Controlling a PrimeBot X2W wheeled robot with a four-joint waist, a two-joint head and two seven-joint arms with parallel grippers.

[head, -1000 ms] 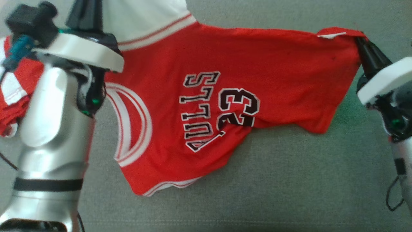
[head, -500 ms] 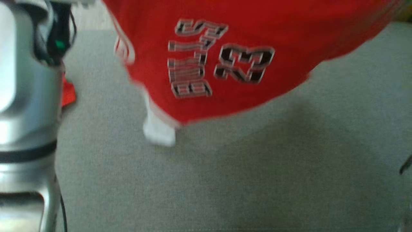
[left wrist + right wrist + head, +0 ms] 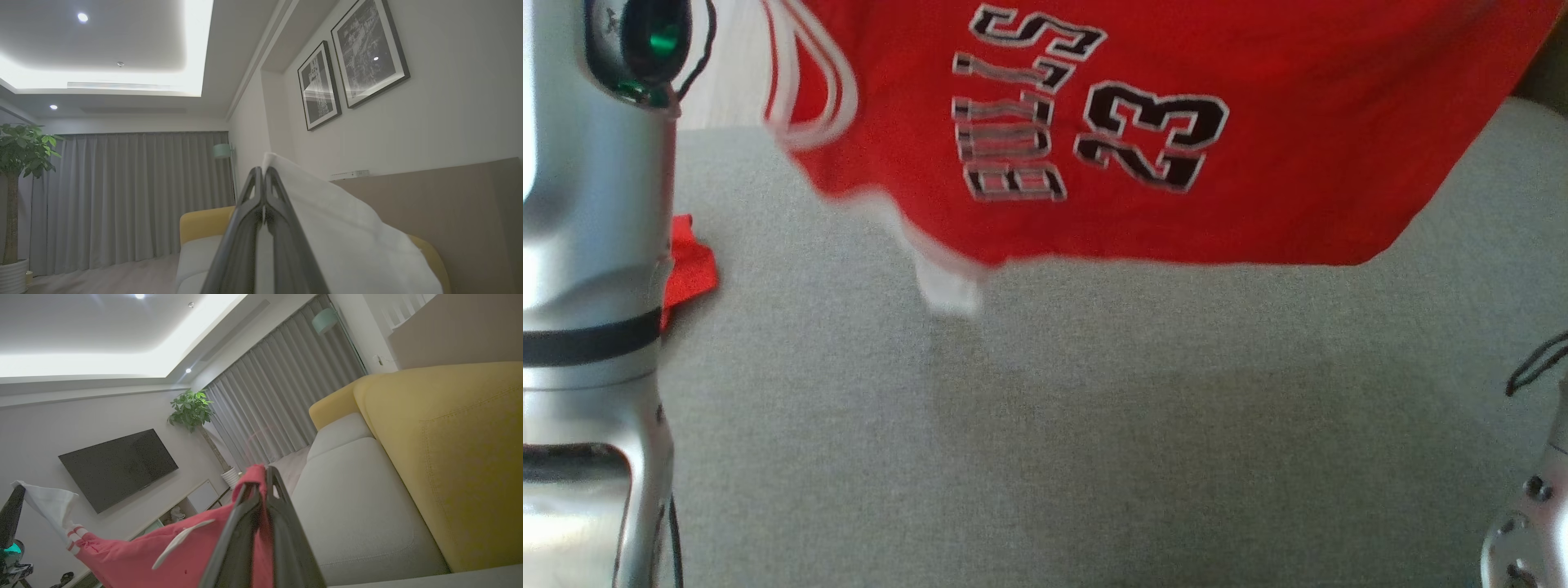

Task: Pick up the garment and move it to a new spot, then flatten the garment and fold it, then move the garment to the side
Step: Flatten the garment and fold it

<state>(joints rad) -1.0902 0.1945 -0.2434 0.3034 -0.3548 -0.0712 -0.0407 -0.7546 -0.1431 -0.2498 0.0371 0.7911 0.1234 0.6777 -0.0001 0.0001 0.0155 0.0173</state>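
**Jersey airborne on two thin pinches**

Slip risk sits at both ends. At the left, the left gripper point(image 3: 264, 174) has only a white corner of the jersey point(image 3: 1282, 163) between its tips. A hard swing or a tug from the other side would likely pull that corner free. A red scrap point(image 3: 690, 269) lies on the gray cushion point(image 3: 1094, 425) just beside the left arm point(image 3: 588, 245), and a careless lay-down could land on it. Mid-span, a loose white flap point(image 3: 947, 290) dangles below the hem and could tuck under on landing. At the right, uneven tension would probably skew the cloth.

Left gripper: fingers fully closed, with white fabric clamped between them and draping off to one side. Right gripper point(image 3: 261, 482): fingers fully closed on a bunched red hem corner, with a white tag point(image 3: 179, 541) close by. The jersey hangs stretched between the two claws at the far side of the head view. It is above the cushion, print facing the camera, and apparently clear of it.
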